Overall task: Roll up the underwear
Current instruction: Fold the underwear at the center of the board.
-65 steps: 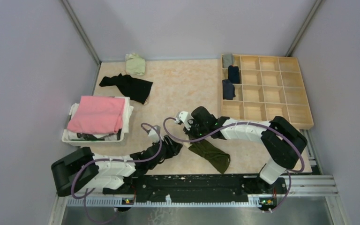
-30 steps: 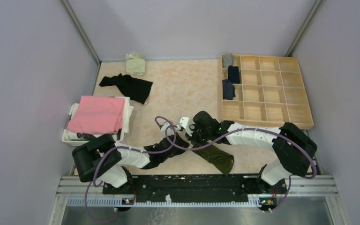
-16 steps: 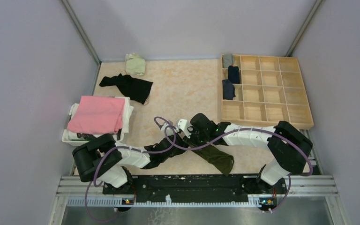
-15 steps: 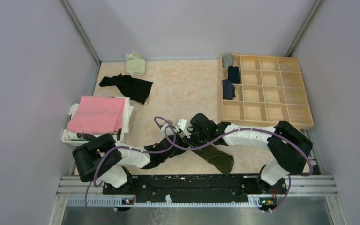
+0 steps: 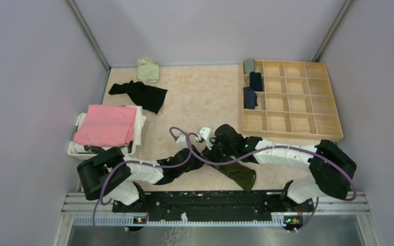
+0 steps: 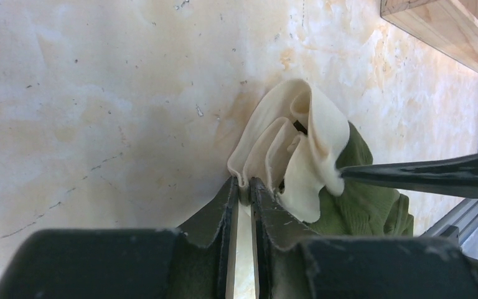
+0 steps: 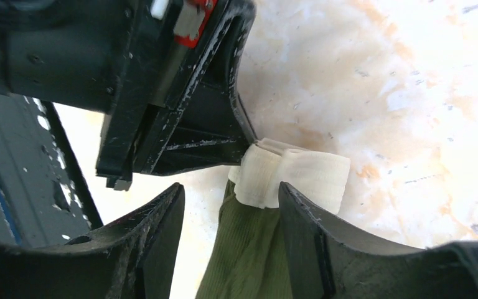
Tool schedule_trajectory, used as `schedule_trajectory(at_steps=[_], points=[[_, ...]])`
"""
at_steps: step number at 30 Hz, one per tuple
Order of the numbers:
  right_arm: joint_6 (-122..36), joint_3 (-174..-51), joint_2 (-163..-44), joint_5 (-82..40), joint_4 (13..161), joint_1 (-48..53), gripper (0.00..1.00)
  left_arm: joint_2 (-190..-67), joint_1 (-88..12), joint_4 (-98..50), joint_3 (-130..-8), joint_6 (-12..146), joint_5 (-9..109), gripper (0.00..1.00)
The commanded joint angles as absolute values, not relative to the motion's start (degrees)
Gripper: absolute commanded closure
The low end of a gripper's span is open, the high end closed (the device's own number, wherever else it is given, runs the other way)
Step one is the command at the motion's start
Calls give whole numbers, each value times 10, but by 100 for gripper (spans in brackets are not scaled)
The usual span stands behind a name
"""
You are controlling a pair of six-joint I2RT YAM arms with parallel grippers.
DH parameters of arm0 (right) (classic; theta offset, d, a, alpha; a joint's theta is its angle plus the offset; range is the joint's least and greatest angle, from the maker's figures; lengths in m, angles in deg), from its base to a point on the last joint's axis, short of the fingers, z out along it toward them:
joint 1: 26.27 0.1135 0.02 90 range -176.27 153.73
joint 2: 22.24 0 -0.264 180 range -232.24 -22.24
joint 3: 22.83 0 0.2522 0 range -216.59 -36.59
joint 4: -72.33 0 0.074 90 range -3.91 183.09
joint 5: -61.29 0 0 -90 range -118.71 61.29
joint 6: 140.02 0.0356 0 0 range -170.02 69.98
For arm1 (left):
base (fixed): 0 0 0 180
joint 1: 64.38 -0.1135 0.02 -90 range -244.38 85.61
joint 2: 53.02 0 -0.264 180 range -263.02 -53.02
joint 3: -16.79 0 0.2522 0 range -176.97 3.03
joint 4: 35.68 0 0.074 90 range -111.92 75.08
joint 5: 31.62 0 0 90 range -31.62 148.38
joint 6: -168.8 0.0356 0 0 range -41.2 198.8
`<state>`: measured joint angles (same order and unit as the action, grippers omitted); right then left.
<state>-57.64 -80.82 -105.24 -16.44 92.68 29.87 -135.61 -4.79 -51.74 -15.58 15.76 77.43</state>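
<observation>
An olive green underwear (image 5: 241, 174) with a cream waistband (image 6: 305, 143) lies stretched out near the table's front middle. My left gripper (image 6: 243, 185) is shut on a fold of the waistband, pinching it just above the tabletop. My right gripper (image 7: 230, 190) is open and straddles the olive fabric (image 7: 249, 249) just below the waistband (image 7: 299, 174), its jaws apart with the cloth loose between them. In the top view the two grippers meet tip to tip, left (image 5: 201, 152) and right (image 5: 213, 152). One right finger (image 6: 423, 174) crosses the left wrist view beside the waistband.
A wooden compartment tray (image 5: 292, 102) stands at the back right with rolled underwear (image 5: 250, 97) in its left column. A white basket (image 5: 74, 151) holding a folded pink cloth (image 5: 107, 125) is at the left. A dark garment (image 5: 141, 93) and a pale green one (image 5: 148, 70) lie behind.
My right gripper has opened from shut and let go of the underwear, and its arm has shifted slightly right. The left gripper has shut on the waistband.
</observation>
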Motion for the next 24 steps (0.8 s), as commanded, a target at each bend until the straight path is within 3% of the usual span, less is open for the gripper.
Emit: schedule_trajectory(at_steps=[1,6,13,16,22,24], points=[[-515,-800,-985,-191,893,302,43,-1346,-48,-469,-148,173,774,80],[-448,-771,-944,-212,871,285,43,-1341,-48,-463,-149,175,771,80],[-378,-733,-927,-212,825,230,51,-1346,-48,-465,-151,175,768,80],[-349,-740,-924,-243,835,213,60,-1344,-48,-464,-151,175,765,80],[-307,-768,-942,-329,893,208,89,-1348,-48,-464,-156,179,763,80],[-304,-775,-958,-350,905,208,94,-1348,-48,-464,-158,179,761,80]])
